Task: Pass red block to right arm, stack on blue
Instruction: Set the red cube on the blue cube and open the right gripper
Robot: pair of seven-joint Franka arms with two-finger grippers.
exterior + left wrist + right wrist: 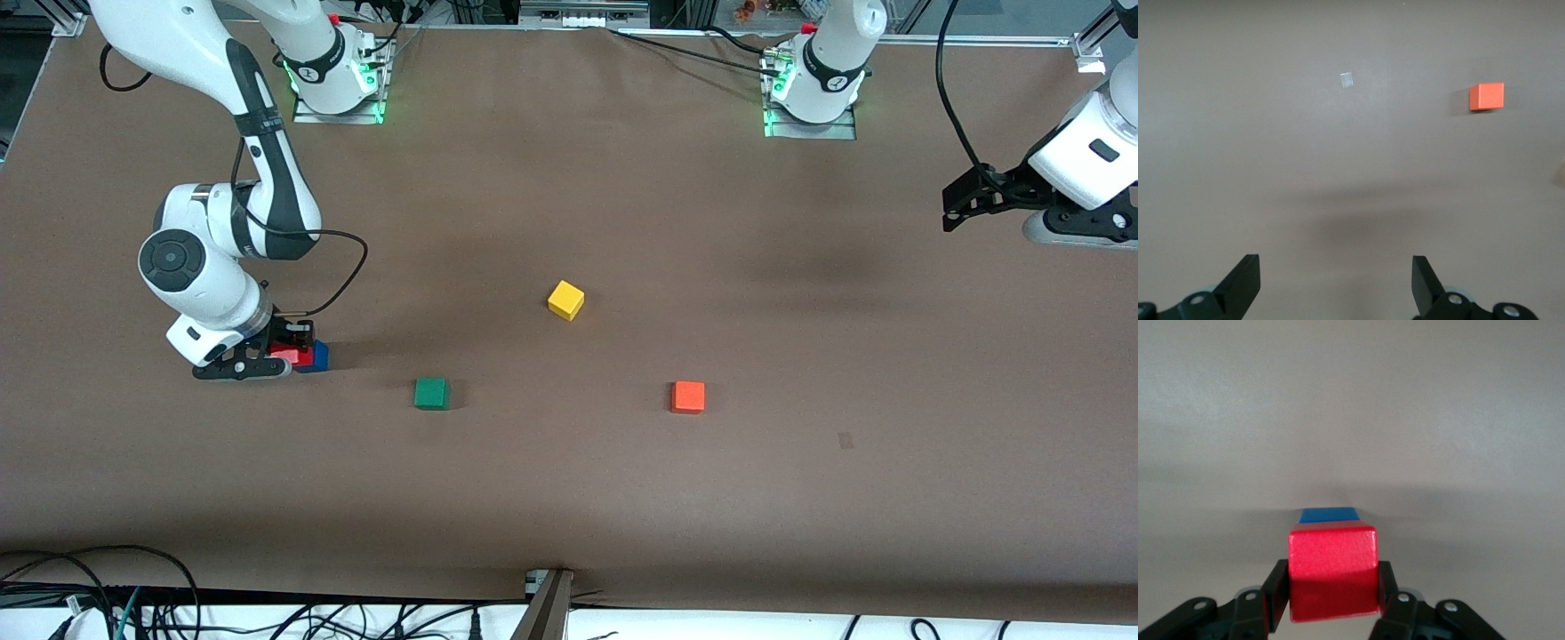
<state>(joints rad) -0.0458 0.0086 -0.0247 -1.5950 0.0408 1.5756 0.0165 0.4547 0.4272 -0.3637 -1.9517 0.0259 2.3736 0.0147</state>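
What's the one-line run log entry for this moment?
right gripper: shut on red block, over blue block | left gripper: open, empty, waiting at its table end | stack: not released

Small red wooden cube (pixel 1333 570) clamped in right end effector (pixel 283 352) over small blue cube (pixel 318 356), small green cube (pixel 431 393) toward its 3 o'clock, small yellow cube (pixel 565 300) at bench (pixel 569 498) middle, small orange cube (pixel 688 396) toward its 4 o'clock, left end effector (pixel 953 210) spread wide, aloft at left arm's end.

Brown matte table (pixel 569 498) (evenly lit), probably cables (pixel 89 596) along its near edge.
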